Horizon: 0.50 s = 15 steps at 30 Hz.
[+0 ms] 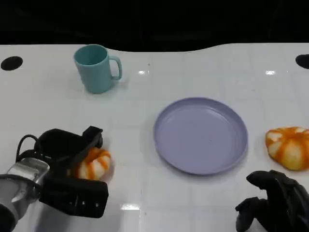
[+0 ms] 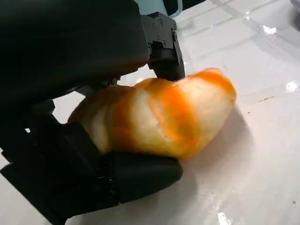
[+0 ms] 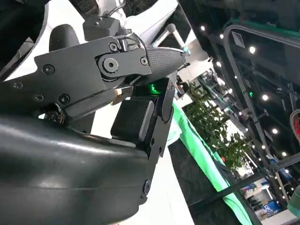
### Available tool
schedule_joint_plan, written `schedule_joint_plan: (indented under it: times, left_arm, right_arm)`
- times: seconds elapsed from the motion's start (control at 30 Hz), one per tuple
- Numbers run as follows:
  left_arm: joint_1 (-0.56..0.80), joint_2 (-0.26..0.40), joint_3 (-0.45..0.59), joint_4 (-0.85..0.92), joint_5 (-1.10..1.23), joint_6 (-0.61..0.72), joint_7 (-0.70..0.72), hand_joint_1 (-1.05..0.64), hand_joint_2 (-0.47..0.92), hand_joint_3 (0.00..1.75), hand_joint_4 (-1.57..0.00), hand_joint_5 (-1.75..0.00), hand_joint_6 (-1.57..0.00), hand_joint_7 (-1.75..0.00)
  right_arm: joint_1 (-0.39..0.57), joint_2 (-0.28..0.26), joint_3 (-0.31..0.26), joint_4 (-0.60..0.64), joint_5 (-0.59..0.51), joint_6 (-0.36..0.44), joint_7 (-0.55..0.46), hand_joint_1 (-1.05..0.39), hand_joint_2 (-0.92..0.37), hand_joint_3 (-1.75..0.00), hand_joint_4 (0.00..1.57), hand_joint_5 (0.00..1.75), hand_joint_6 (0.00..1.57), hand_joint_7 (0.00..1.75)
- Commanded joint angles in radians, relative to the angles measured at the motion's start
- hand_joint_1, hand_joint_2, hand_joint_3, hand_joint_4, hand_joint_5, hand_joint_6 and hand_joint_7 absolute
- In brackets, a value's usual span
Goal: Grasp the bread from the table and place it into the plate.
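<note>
Task progress: we judge the grasp stage under way and the placing stage not yet begun; nothing lies in the plate
Bread in hand: we find one orange-and-white bread on the table near the robot's left side, well apart from the plate
Left hand: the left hand has its fingers closed around that bread, one above it and another pressed beneath it in the left wrist view; we read this as a grip
Lift status: the bread's far end appears to rest on or hang just over the tabletop; we cannot tell which
Second bread: a second bread of like colouring lies near the table's right edge, just beyond the plate, untouched
Right hand: the right hand sits low at the near right, apart from both pieces; its fingers look curled inward with nothing in them
Remaining work: in our judgement, lift the held piece, carry it across to the plate and release it there
Surface: a glossy white tabletop with faint grid lines and bright light reflections; a teal mug stands at the far left
Room: beyond the table the background is dark; the right wrist view shows ceiling lights, green foliage and a green strip
</note>
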Motion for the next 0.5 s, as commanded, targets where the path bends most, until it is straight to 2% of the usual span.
schedule_joint_plan:
  times: [0.03,0.07,0.1,0.13,0.17,0.2,0.23,0.27,0.43,0.47,0.5]
  left_arm:
    - [-0.012,0.005,-0.022,0.046,-0.001,-0.013,0.025,-0.80,0.16,1.71,-1.18,-1.75,-0.24,-1.55]
    - [-0.015,0.005,-0.025,0.050,-0.003,-0.014,0.028,-0.80,0.16,1.71,-1.18,-1.75,-0.24,-1.55]
    - [-0.015,-0.002,-0.040,0.097,0.021,-0.037,0.173,-0.80,0.16,1.71,-1.18,-1.75,-0.24,-1.54]
    - [-0.015,-0.008,-0.051,0.141,0.038,-0.064,0.310,-0.79,0.32,1.73,-1.37,-1.75,-0.71,-1.64]
    - [-0.016,-0.014,-0.060,0.177,0.050,-0.086,0.420,-0.78,0.44,1.74,-1.49,-1.75,-0.99,-1.70]
    - [-0.019,-0.022,-0.069,0.208,0.062,-0.095,0.524,-0.78,0.48,1.74,-1.53,-1.75,-1.07,-1.72]
    - [-0.021,-0.029,-0.071,0.229,0.063,-0.107,0.587,-0.76,0.53,1.74,-1.55,-1.75,-1.11,-1.74]
    - [-0.025,-0.034,-0.074,0.247,0.063,-0.114,0.631,-0.73,0.57,1.75,-1.56,-1.75,-1.23,-1.74]
    - [-0.049,-0.062,-0.089,0.323,0.063,-0.153,0.815,-0.67,0.59,1.74,-1.57,-1.75,-1.39,-1.75]
    - [-0.053,-0.065,-0.091,0.332,0.060,-0.163,0.828,-0.66,0.55,1.72,-1.57,-1.75,-1.24,-1.75]
    - [-0.057,-0.066,-0.086,0.332,0.050,-0.174,0.828,-0.66,0.53,1.71,-1.57,-1.75,-1.17,-1.75]
  right_arm:
    - [0.007,-0.015,-0.006,-0.011,0.005,0.004,-0.004,-0.59,-0.92,-0.33,1.57,0.62,1.57,0.25]
    - [0.007,-0.015,-0.006,-0.011,0.005,0.004,-0.004,-0.59,-0.92,-0.33,1.57,0.62,1.57,0.25]
    - [0.008,-0.014,-0.005,-0.012,0.005,0.003,-0.005,-0.59,-0.92,-0.33,1.57,0.62,1.57,0.25]
    - [0.008,-0.013,-0.005,-0.013,0.005,0.002,-0.005,-0.59,-0.92,-0.33,1.57,0.62,1.57,0.25]
    - [0.008,-0.012,-0.006,-0.012,0.006,0.002,-0.005,-0.59,-0.92,-0.34,1.57,0.62,1.57,0.25]
    - [0.007,-0.013,-0.006,-0.009,0.005,-0.001,-0.002,-0.59,-0.92,-0.34,1.57,0.62,1.57,0.25]
    - [0.006,-0.013,-0.007,-0.005,0.005,-0.003,-0.001,-0.59,-0.92,-0.34,1.57,0.62,1.57,0.25]
    - [0.005,-0.013,-0.007,-0.003,0.004,-0.005,0.001,-0.59,-0.92,-0.34,1.57,0.62,1.57,0.25]
    - [0.005,-0.015,-0.008,-0.004,0.009,0.005,-0.001,-0.58,-0.92,-0.35,1.57,0.61,1.57,0.24]
    - [0.005,-0.014,-0.008,-0.005,0.007,0.003,-0.003,-0.59,-0.92,-0.35,1.57,0.62,1.57,0.25]
    - [0.005,-0.014,-0.009,-0.005,0.007,0.003,-0.003,-0.59,-0.92,-0.35,1.57,0.62,1.57,0.25]
